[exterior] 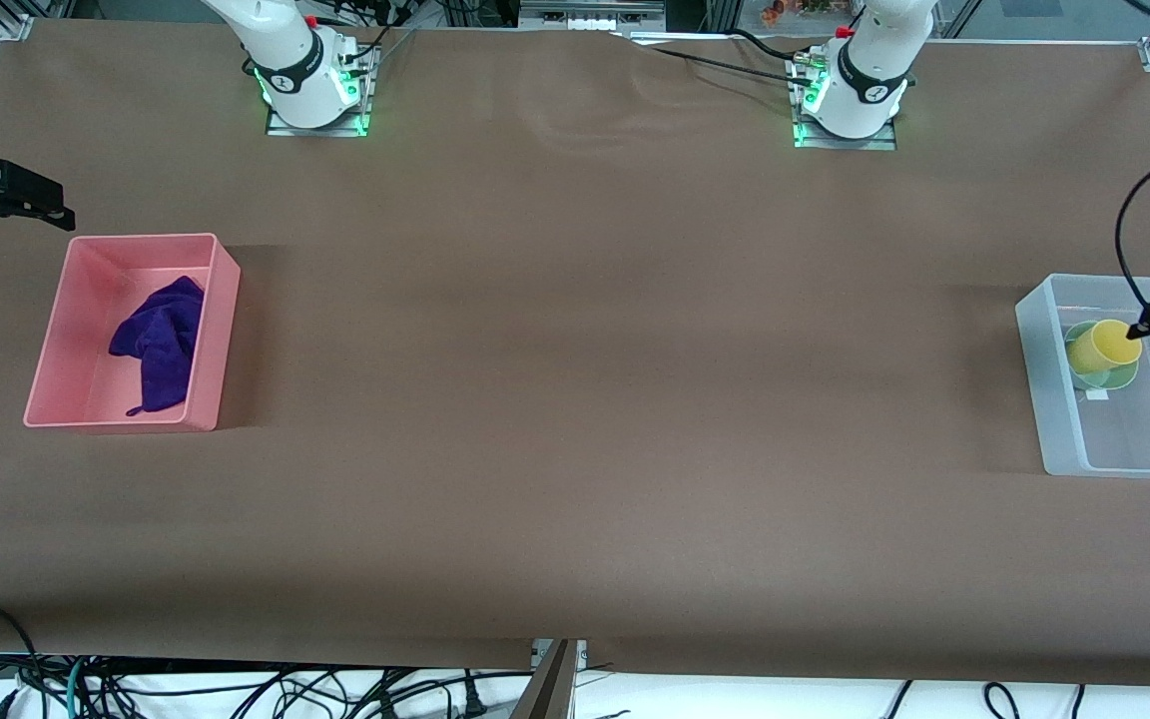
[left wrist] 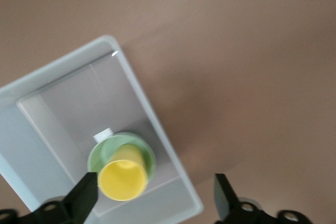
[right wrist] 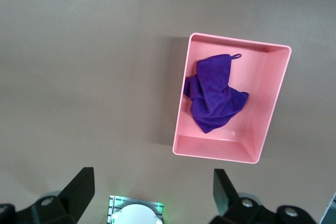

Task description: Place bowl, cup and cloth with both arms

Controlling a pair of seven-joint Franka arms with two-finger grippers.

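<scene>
- Since the small yellow plastic cup (left wrist: pixel 123 179) already sits inside the pale mint-green round bowl (left wrist: pixel 142 148), both within the clear plastic bin (left wrist: pixel 139 95) just under the left pincer (left wrist: pixel 155 199), lift straight up, fingers (left wrist: pixel 84 196) kept spread wide and empty.
- Avoid brushing the cup rim near one fingertip.
- Leave the deep-purple microfibre cloth (right wrist: pixel 212 94) crumpled in the pink rectangular plastic tub (right wrist: pixel 273 103), well clear of the right pincer (right wrist: pixel 151 190).
- Hold that pincer parked high over the brown counter (exterior: pixel 575 399), prongs apart, holding nothing.
</scene>
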